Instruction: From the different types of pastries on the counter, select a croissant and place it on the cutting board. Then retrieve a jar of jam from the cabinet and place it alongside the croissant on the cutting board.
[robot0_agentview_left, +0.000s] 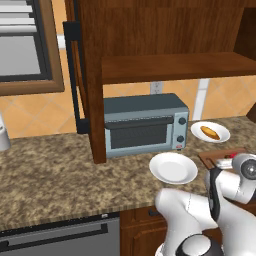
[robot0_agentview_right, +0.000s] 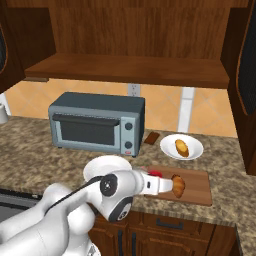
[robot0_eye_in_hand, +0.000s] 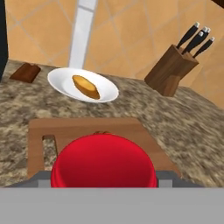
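Far plate (robot0_agentview_right: 192, 142) holds the golden-yellow pastry (robot0_agentview_right: 182, 147); near plate (robot0_agentview_right: 100, 166) bare. Croissant (robot0_agentview_right: 178, 185) lies on the cutting board (robot0_agentview_right: 197, 187). Gripper (robot0_eye_in_hand: 104, 177) jaws clamp the jar of jam (robot0_eye_in_hand: 103, 162) low over the board's left end. Hand view adds a knife block (robot0_eye_in_hand: 171, 70); fingertips show on either side of the jar.

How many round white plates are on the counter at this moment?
2. One plate sits near the back wall, right of the toaster oven, holding the golden-yellow pastry. The other plate lies bare in front of the toaster oven, left of the cutting board. The arm could hide more.
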